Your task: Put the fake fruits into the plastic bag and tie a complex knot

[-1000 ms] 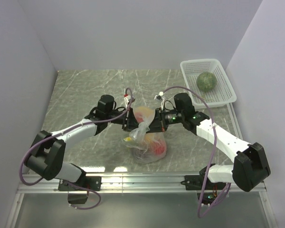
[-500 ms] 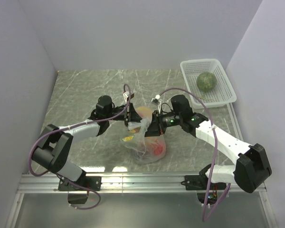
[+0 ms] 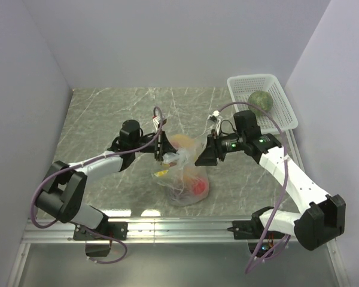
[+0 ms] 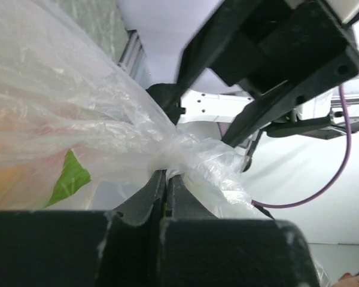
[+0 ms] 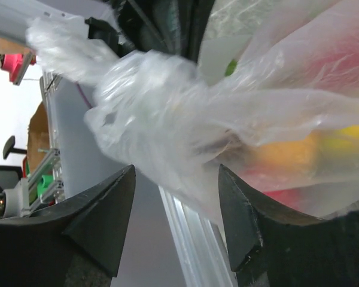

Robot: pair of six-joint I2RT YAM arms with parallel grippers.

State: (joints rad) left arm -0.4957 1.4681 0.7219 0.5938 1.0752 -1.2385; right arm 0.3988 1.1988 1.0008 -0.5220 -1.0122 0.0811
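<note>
Clear bag (image 3: 188, 178) sits mid-way along the table (image 3: 107, 119), fruits (image 3: 197, 188) inside, neck twisted. The left gripper (image 4: 166, 182) is clenched on the neck, likely anchoring it for the knot. The right gripper (image 3: 203, 158) is just beside it, jaws spread, grasping nothing. The melon (image 3: 260, 101) lies well apart in the basket (image 3: 272, 128).

The right gripper (image 3: 201, 159) has backed away from the twisted neck of the plastic bag (image 3: 188, 179), sliding off toward the right edge of the worktop (image 3: 107, 113), and its jaws now stand spread apart.
</note>
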